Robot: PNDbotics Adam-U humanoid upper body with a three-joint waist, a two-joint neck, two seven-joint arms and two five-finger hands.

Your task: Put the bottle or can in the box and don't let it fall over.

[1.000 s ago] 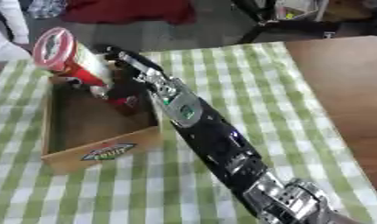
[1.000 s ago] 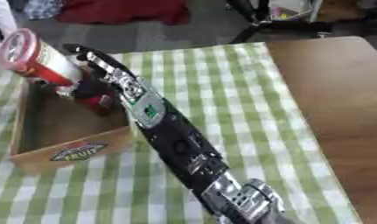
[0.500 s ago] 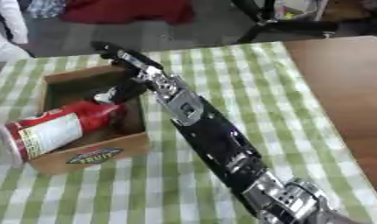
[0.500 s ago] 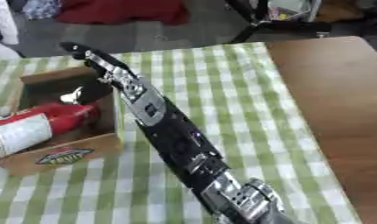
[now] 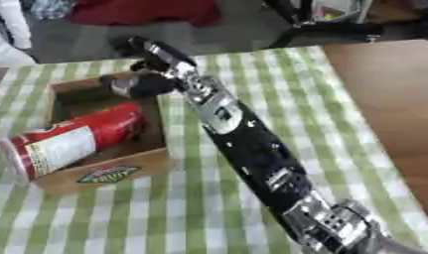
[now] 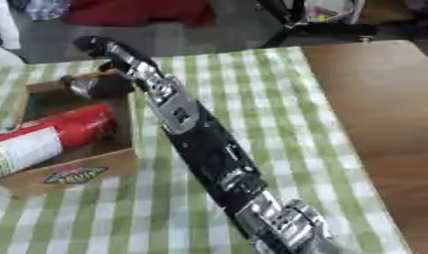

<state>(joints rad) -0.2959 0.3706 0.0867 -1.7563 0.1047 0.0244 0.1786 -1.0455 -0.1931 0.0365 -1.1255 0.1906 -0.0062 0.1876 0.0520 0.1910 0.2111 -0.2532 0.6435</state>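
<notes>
Right hand (image 5: 152,69) reaches over the far right corner of the box (image 5: 121,171) with its fingers close together and curled at the tips, holding nothing — the thumb side hangs just above the box's far end. Apart from it, the red can (image 5: 74,139) lies on its side, not upright, its base inside the box and its white-labelled top sticking out over the left wall onto the green-and-white checked cloth (image 5: 278,89). Along the right side, bare brown tabletop (image 5: 387,99) shows past the cloth's edge — the black arm (image 5: 243,149) crosses the cloth diagonally.
</notes>
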